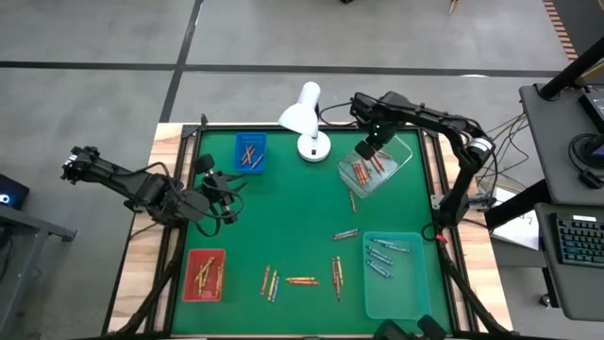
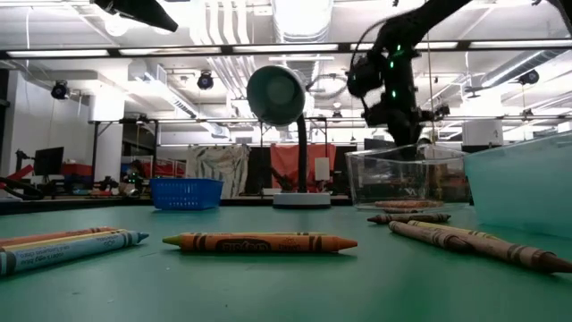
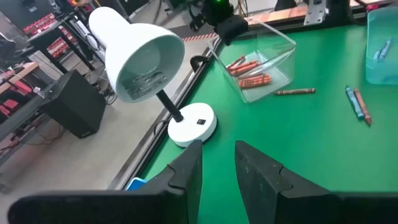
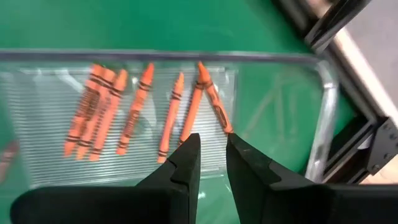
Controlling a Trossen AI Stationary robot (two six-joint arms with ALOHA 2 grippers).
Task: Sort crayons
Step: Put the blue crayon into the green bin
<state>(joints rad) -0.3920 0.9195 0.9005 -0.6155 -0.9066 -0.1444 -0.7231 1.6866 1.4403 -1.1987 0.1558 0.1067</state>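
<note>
Inside clear ribbed tray (image 4: pixel 273 112): waxy orange crayons (image 4: pixel 134 112), paper-wrapped.

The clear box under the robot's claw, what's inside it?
Orange crayons lie inside the clear box, about seven, side by side on its floor. The right claw hangs just above them, holding nothing, and hides a bit of the floor.

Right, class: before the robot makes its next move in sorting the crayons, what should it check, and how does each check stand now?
1. Right gripper over the clear tray: ok.
2. Right gripper empty, fingers parted: ok.
3. Orange crayons lying inside the clear tray: ok.
4. Left gripper empty, near the blue tray: ok.
5. Loose crayons on the mat left to sort: ok.
6. Lamp clear of the right arm's path: cannot tell.
</note>
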